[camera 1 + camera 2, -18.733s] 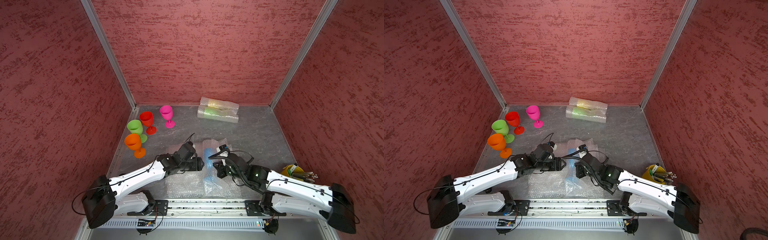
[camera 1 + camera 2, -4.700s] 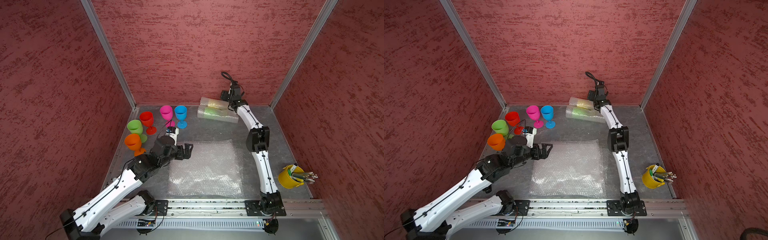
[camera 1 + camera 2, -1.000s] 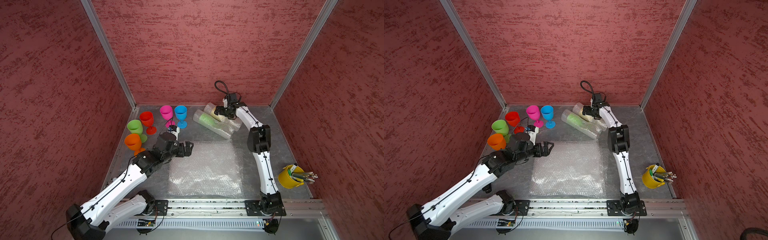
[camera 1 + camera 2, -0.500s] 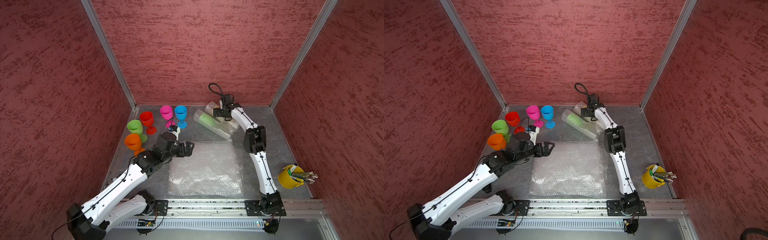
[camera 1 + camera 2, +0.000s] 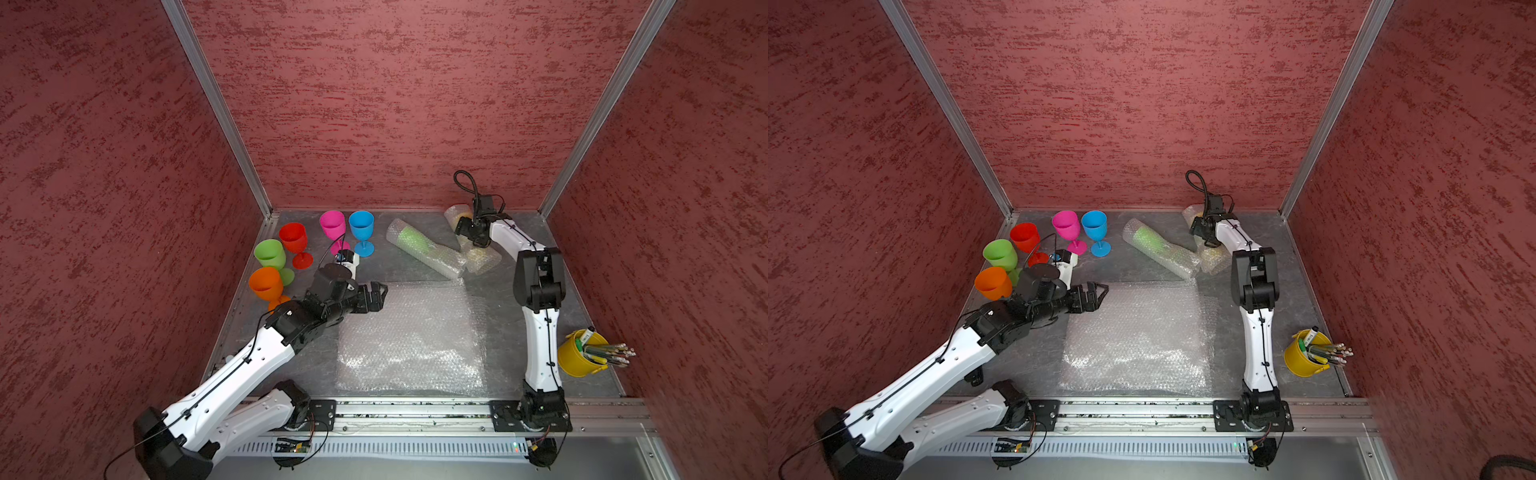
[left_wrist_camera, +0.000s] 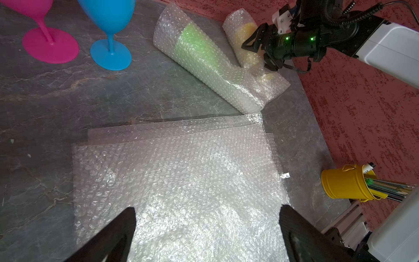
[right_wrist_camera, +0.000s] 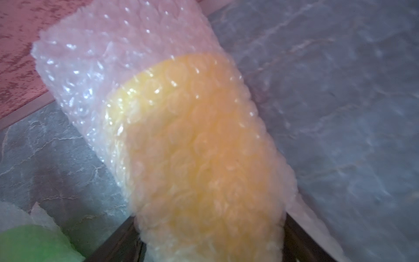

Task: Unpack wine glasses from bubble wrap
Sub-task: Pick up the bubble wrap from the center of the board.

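Fingers (image 7: 123, 240) of the right gripper (image 7: 209, 219) flank the yellow goblet (image 7: 192, 136), blurred inside its bubble wrap sleeve (image 7: 102, 45); grip unclear. Left gripper (image 6: 207, 209) gapes empty.

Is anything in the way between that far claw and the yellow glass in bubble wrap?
Only the glass's own bubble wrap. The right claw straddles the yellow glass inside it; the wrapped green glass lies beside, not between.

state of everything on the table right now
red plastic goblet, orange goblet, pink goblet, blue goblet, light green goblet: upright, unwrapped
green goblet in bubble-wrap sleeve: lying, wrapped
yellow goblet in bubble-wrap sleeve: lying, wrapped
bubble-wrap sheets: flat, empty
left pincer: open
right pincer: astride yellow sleeve, grip unclear
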Robot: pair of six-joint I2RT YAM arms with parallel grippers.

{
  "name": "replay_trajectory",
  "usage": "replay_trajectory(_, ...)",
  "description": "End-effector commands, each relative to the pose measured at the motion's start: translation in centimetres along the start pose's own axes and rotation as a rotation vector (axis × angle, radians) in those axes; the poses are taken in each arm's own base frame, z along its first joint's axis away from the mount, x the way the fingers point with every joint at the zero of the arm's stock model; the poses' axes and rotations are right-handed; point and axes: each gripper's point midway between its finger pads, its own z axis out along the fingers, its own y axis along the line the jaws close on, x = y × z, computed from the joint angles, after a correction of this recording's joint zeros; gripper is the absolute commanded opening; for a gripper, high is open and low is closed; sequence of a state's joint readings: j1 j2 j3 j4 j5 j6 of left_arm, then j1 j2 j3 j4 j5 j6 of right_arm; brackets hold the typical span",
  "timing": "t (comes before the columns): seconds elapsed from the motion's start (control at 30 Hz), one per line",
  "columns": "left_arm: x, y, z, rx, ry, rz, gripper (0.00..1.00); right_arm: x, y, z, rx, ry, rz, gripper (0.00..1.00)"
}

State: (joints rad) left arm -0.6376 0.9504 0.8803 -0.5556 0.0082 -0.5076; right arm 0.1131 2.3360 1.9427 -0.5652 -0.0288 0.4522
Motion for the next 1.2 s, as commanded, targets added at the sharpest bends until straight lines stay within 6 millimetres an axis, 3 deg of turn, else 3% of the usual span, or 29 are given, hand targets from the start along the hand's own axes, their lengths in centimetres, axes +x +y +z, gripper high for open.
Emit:
replay_trajectory(0.0,-0.1,-0.2,0.3,0.023,-0.005,-0.008,1.00,2.5,-1.2,0.2,0.074,0.093,-0.084,0.91)
replay_trajectory(0.07,0.0,-0.3,0.3,0.026,-0.001,-0.009,1.00,2.9,-2.1,1.2,0.125,0.122,-0.148,0.99)
replay_trajectory(0.27,0.2,-0.2,0.6,0.023,0.010,-0.007,1.00,2.8,-5.5,5.0,0.313,0.161,-0.257,0.98)
replay_trajectory(0.33,0.3,-0.1,0.6,0.016,0.011,-0.007,1.00,2.1,-5.4,5.1,0.330,0.140,-0.272,0.95)
replay_trajectory(0.43,0.2,0.0,0.8,0.015,0.014,-0.006,1.00,-0.2,-5.3,3.6,0.353,0.055,-0.273,0.86)
replay_trajectory(0.6,0.1,0.1,1.0,0.021,0.020,-0.029,1.00,-4.5,-3.3,-1.9,0.319,-0.115,-0.251,0.64)
replay_trajectory(0.77,-0.3,0.5,0.8,0.005,0.007,-0.030,1.00,-7.9,-1.5,-9.6,0.296,-0.264,-0.219,0.61)
replay_trajectory(0.87,-0.7,0.5,0.1,0.001,-0.014,-0.012,1.00,-8.5,0.5,-14.9,0.239,-0.346,-0.213,0.61)
replay_trajectory(1.0,-1.2,0.3,-1.4,0.012,-0.045,-0.011,1.00,-6.7,3.5,-21.0,0.112,-0.397,-0.207,0.65)
replay_trajectory(1.17,-0.9,0.1,-4.3,0.031,-0.051,-0.017,1.00,0.0,6.9,-27.3,-0.251,-0.353,-0.081,0.63)
